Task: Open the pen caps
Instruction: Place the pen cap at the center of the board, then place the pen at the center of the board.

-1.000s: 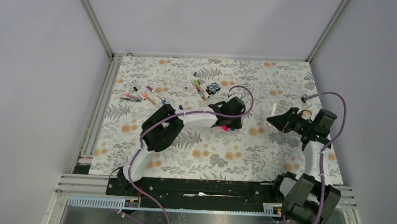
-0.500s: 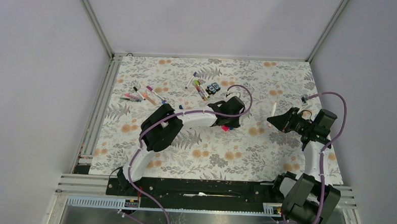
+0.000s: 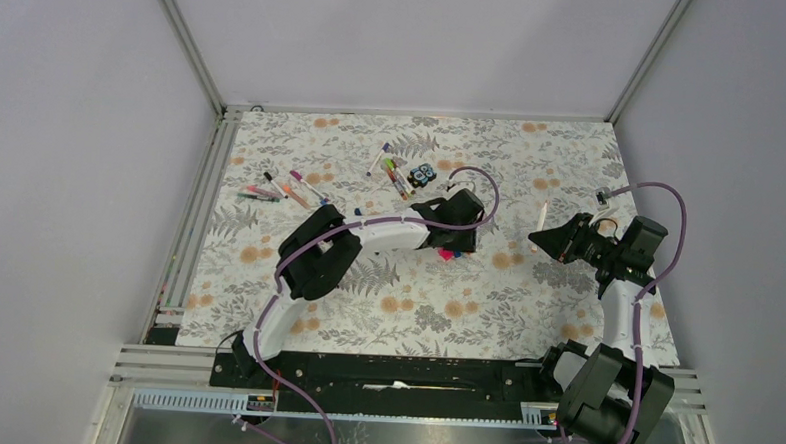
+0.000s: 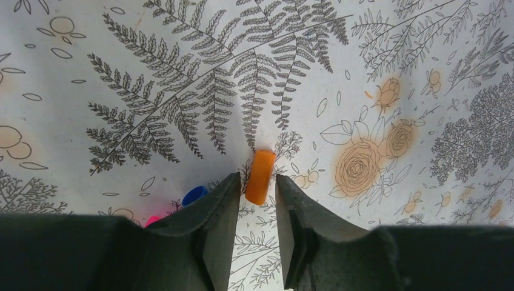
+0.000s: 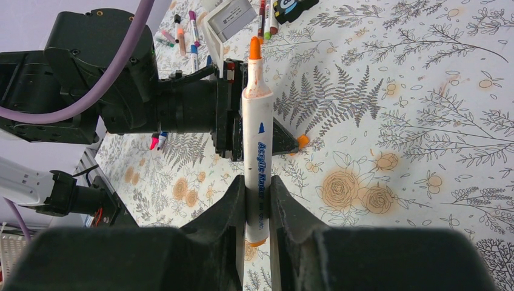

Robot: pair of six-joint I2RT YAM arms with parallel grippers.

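Nearest the bases, the right gripper (image 5: 257,188) is clamped on the rear barrel of an orange marker (image 5: 256,121) and holds it level. Its bare orange nib points away from the bases, so this pen's cap is judged already off, and the firm grip at the rear reads as the anchoring side of a two-handed pull. Further in, the left gripper (image 4: 257,182) is down at the floral cloth (image 4: 394,91) with its jaws narrowly parted. The orange cap (image 4: 260,176) lies on the cloth between the fingertips, apparently touching neither, which suggests a set-down rather than a pick-up. A blue cap (image 4: 194,195) and a pink cap (image 4: 153,219) lie just beside the left finger, so this spot seems to serve as the drop pile. Farthest off, the other pens (image 3: 399,177) lie scattered beside a black-and-blue block (image 3: 426,173), probably awaiting their turn.
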